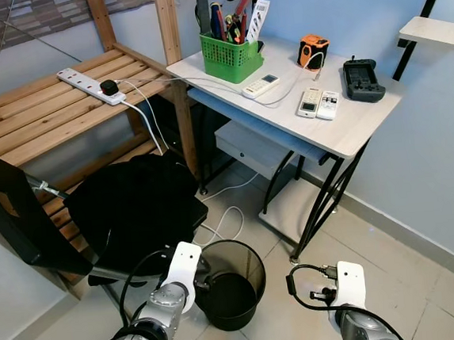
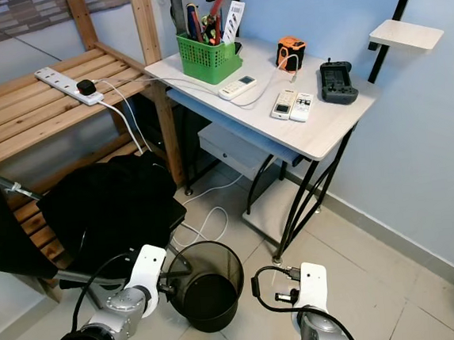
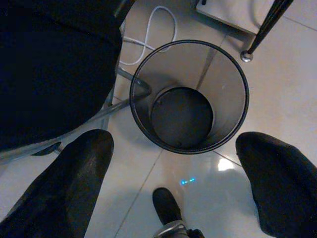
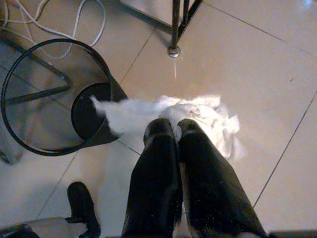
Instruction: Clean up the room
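black mesh bin (image 1: pixel 231 285) | chair (image 1: pixel 127 210) touching | desk leg (image 4: pixel 174 29) near | right gripper (image 4: pixel 171 130) pinching tissue (image 4: pixel 198 119)

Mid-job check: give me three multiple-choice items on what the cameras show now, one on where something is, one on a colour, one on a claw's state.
1. Where does the mesh wastebasket stand?
A. on the white desk
B. on the floor beside the black chair
C. on the wooden bench

2. What colour is the basket of tools on the white desk?
A. green
B. red
C. blue

3. What is the right claw doing?
A. open, with nothing between its fingers
B. shut on a remote control
C. shut on a crumpled white tissue

Answers:
1: B, it sits on the floor tiles by the black chair and the desk leg.
2: A, its plastic walls are bright green.
3: C, the right wrist view shows the crumpled white tissue pinched at its fingertips, beside the wastebasket.
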